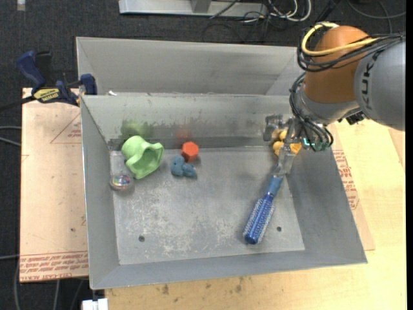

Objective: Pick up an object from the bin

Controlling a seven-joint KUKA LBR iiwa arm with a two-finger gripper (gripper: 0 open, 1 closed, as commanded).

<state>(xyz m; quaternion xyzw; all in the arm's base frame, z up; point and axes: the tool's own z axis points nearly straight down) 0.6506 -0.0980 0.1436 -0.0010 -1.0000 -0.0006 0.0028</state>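
Soft, even overhead light on my feed, no harsh glare.
I see the bin [193, 237] floor lit evenly around the blue brush [262, 212], whose shadow is faint and close against it. Up and left of the brush, the back wall mirrors the green cup [143, 155] and orange block [190, 150] as dull smears; up and right of it, the arm's orange cover [335, 50] shows a mild sheen.

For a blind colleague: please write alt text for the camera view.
The gripper hangs at the handle end of a blue brush lying on the right of the grey bin floor. Near the back left lie a green cup, a small orange piece, a small blue piece and a clear vessel.
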